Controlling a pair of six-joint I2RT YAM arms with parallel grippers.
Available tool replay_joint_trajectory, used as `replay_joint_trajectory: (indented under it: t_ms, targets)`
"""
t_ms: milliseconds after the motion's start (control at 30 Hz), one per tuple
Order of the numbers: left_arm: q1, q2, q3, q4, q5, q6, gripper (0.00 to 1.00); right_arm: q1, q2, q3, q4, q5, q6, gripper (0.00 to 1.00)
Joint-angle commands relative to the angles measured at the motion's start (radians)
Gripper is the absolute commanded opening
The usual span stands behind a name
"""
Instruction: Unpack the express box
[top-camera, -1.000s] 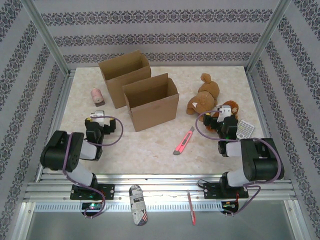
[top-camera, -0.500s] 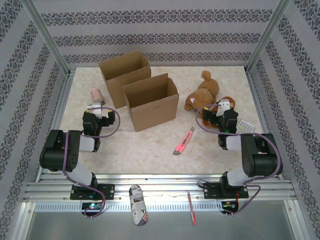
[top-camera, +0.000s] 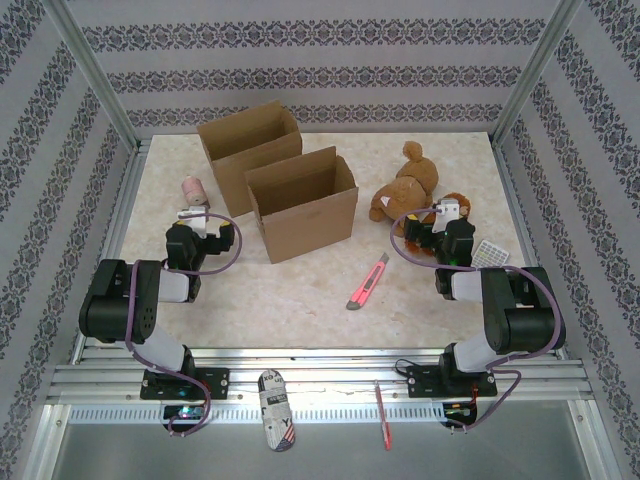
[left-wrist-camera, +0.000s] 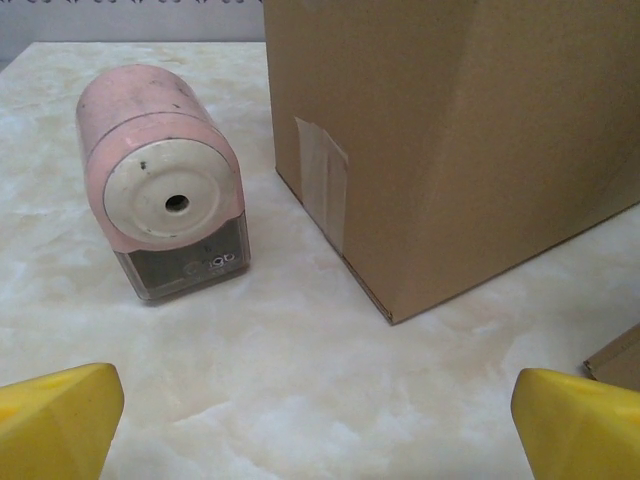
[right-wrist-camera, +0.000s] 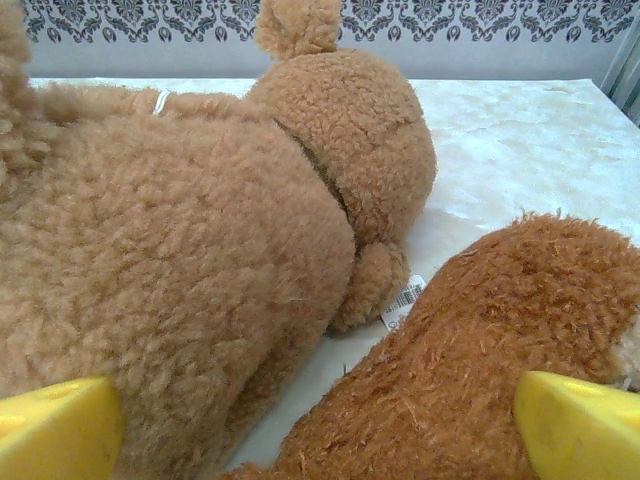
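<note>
Top external view: left gripper (top-camera: 192, 217) and right gripper (top-camera: 446, 214) gape empty; the right, crowding the teddy bear (top-camera: 405, 192), may snag its fur.

You have a pale marbled table (top-camera: 300, 300) under both arms. Just ahead of your left claw (top-camera: 190, 216) sits a pink pencil sharpener (left-wrist-camera: 165, 185). The far cardboard box (top-camera: 250, 150) stands to the sharpener's right, and the near cardboard box (top-camera: 305, 205) stands to the claw's right. Directly in front of your right claw (top-camera: 451, 213) lie a tan plush (right-wrist-camera: 180, 260) and a rust-brown plush (right-wrist-camera: 470, 370), side by side. A red utility knife (top-camera: 368, 283) lies to that claw's left, back toward the bases. A white gridded piece (top-camera: 490, 256) lies near its right.
</note>
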Motion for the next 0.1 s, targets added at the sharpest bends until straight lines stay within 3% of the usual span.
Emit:
replay_joint_trajectory:
  t_ms: [0,67]
  targets:
    - [0.004,-0.002,0.016,-0.013,0.022,0.016,1.0,0.007,-0.001,0.011,-0.004,0.014,0.006,0.98]
    - [0.003,-0.003,0.011,-0.005,0.021,0.017,1.0,0.007,-0.002,0.011,-0.004,0.013,0.006,0.98]
